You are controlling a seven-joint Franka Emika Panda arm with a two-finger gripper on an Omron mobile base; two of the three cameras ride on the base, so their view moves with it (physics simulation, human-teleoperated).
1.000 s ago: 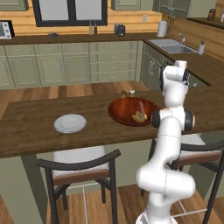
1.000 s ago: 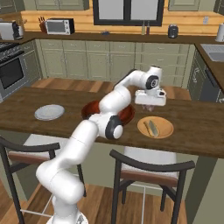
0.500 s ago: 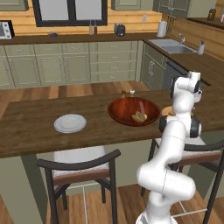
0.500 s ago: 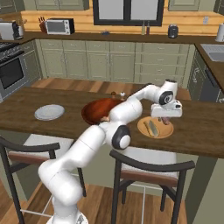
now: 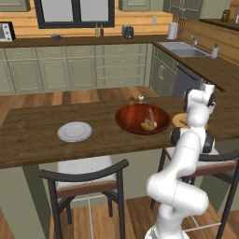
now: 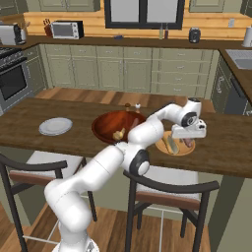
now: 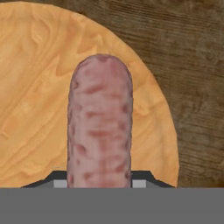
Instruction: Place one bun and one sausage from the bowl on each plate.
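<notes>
My gripper (image 7: pixel 100 183) is shut on a mottled pink sausage (image 7: pixel 100 122), which hangs just over the tan-orange plate (image 7: pixel 35 87). From the right base, the gripper (image 6: pixel 188 141) sits low over the right side of that plate (image 6: pixel 175 151), beside a bun (image 6: pixel 170 145) lying on it. The dark reddish-brown bowl (image 6: pixel 110 123) to the left still holds a bun (image 6: pixel 118 134). From the left base, the bowl (image 5: pixel 128 122) holds a bun (image 5: pixel 148 125), and the arm hides most of the tan plate (image 5: pixel 179 120). The pale grey plate (image 5: pixel 74 131) (image 6: pixel 55 126) lies bare at the far left.
All of this stands on a long dark wooden counter (image 6: pixel 226 147). Small salt and pepper shakers (image 5: pixel 136 99) stand just behind the bowl. Two dark chairs (image 5: pixel 84 179) are tucked under the counter's near edge.
The arm has moved a little right and come down low over the tan plate, carrying the sausage.
</notes>
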